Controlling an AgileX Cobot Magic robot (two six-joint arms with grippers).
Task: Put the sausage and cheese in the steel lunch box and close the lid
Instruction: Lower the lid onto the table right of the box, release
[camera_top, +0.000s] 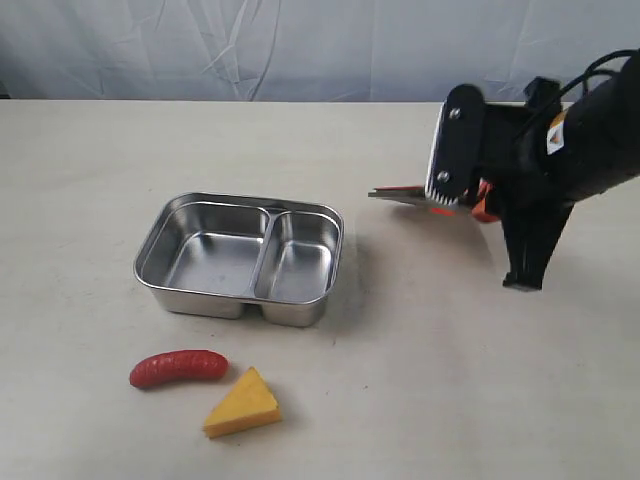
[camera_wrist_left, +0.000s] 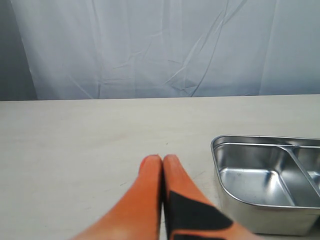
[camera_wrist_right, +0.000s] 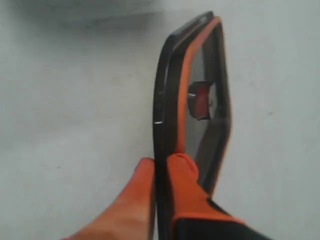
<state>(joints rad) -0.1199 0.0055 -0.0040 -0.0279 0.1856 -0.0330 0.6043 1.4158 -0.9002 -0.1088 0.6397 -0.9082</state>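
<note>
Two grippers clamped! Right gripper (camera_wrist_right: 160, 164) grasps the lid (camera_wrist_right: 170, 90), mid-right in the exterior view. Left gripper (camera_wrist_left: 162, 159) is clenched, fingers (camera_wrist_left: 149, 172) touching.

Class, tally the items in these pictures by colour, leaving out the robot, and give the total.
Red: glossy curved toy sausage, 1
Yellow-orange: triangular toy cheese wedge, 1
Silver: shiny rectangular steel lunch box, 1
Dark: smoky translucent plastic lid, 1
Total: 4
</note>
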